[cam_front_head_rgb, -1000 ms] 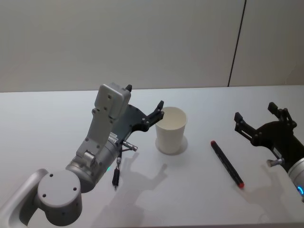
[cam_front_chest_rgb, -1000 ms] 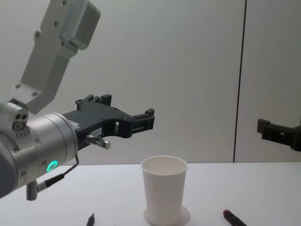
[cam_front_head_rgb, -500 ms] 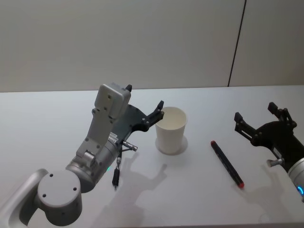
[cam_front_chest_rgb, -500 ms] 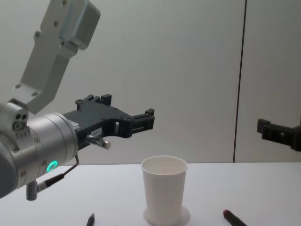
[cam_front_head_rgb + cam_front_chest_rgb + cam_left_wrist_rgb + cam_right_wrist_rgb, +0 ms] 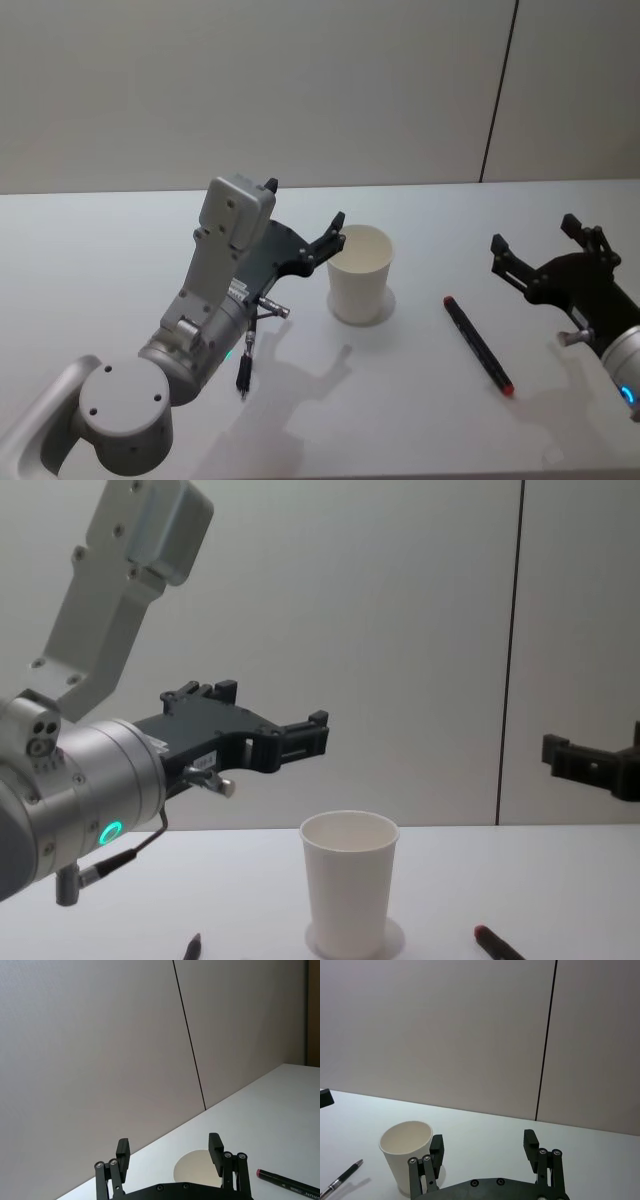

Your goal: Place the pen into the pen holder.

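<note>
The pen holder, a white paper cup (image 5: 360,272), stands upright mid-table. A black pen with red ends (image 5: 477,343) lies flat to its right; a slim black pen (image 5: 244,366) lies to its left, under my left arm. My left gripper (image 5: 305,203) hangs open and empty in the air just left of the cup's rim, above rim height in the chest view (image 5: 270,706). In the left wrist view the cup's rim (image 5: 196,1169) lies below that gripper (image 5: 169,1149). My right gripper (image 5: 534,233) is open and empty, raised right of the red-ended pen.
The white table (image 5: 110,250) runs back to a plain wall with a dark vertical seam (image 5: 498,100). My left arm's elbow and base (image 5: 125,410) fill the near left corner. Bare tabletop lies between the cup and the red-ended pen.
My right gripper has edged slightly to the left, toward the red-ended pen. The left arm, the cup and both pens have not moved.
</note>
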Robot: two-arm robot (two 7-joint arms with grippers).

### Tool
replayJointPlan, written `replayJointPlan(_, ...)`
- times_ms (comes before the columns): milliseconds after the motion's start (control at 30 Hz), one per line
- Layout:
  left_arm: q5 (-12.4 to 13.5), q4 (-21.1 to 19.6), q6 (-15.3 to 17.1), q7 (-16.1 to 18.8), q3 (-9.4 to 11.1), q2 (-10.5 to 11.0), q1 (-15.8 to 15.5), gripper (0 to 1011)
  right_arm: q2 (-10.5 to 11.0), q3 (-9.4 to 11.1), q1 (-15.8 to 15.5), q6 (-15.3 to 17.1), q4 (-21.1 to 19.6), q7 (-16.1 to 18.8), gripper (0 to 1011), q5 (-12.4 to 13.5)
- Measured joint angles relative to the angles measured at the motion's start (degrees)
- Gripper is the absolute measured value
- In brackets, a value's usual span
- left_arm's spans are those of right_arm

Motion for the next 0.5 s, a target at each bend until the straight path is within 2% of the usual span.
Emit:
replayJointPlan(233,0.00,0.00,0.00,0.00,0.00,0.00,0.00,1000,-1.19,-0.18,1.96,2.00,2.15,-0.06,1001,-0.59)
replayJointPlan(500,0.00,0.00,0.00,0.00,0.00,0.00,0.00,999,-3.07,-0.64,4.87,6.05,5.70,-0.55,1001,-1.89)
